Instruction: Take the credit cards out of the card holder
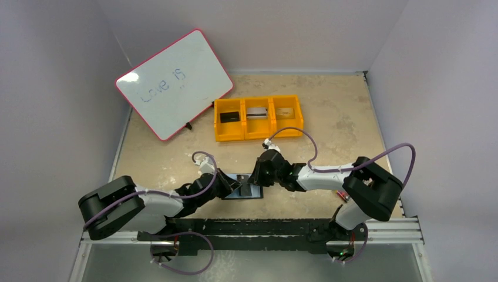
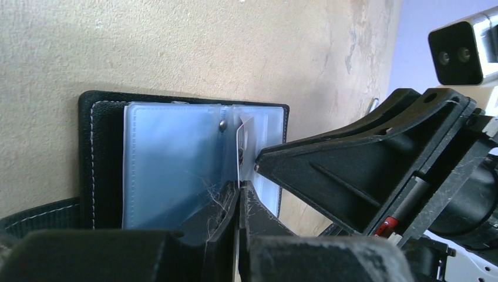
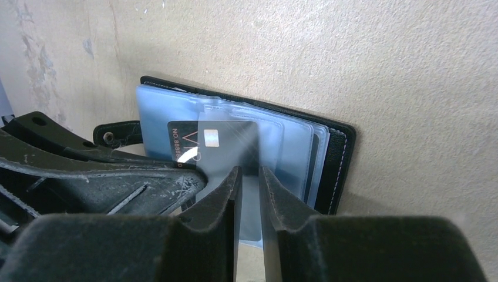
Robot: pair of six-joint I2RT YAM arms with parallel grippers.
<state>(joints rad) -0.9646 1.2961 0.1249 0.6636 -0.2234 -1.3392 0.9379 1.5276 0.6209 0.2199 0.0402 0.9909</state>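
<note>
**Both claws at the open card holder; three cards in the tray**

Nearest: black rail (image 1: 264,226) along the table (image 1: 340,111) edge, with both arm bases on it. The arms bend inward and the claws meet just past the rail.

Left claw (image 2: 239,192): clenched, tips pressed together over the middle of the clear sleeves (image 2: 170,158). Can't tell if a sleeve is nipped between them.

Right claw (image 3: 249,171): jaws a narrow slit apart, tips over the black VIP card (image 3: 229,138). The card shows face-on behind the tips, so can't tell if it is grasped or only touched. In the left wrist view, one right finger's tip touches a pale card edge (image 2: 244,141) sticking up from the sleeves.

Card holder (image 3: 342,158): lies open on the table between the two claws, black cover down, bluish-clear sleeves fanned up. Snap tab (image 3: 120,132) sticks out on the left claw's side. Black VIP card (image 3: 183,147) sits among the sleeves, partly covered by a clear sleeve.

Farther back: orange tray (image 1: 258,136), three compartments, well apart from the holder. Left compartment has a black card (image 1: 229,117), the middle a silvery card (image 1: 256,113), the right a tan card (image 1: 285,111).

Farthest, back left: whiteboard (image 1: 174,88), pink rim, propped at a tilt, with "Love is" written on it.
</note>
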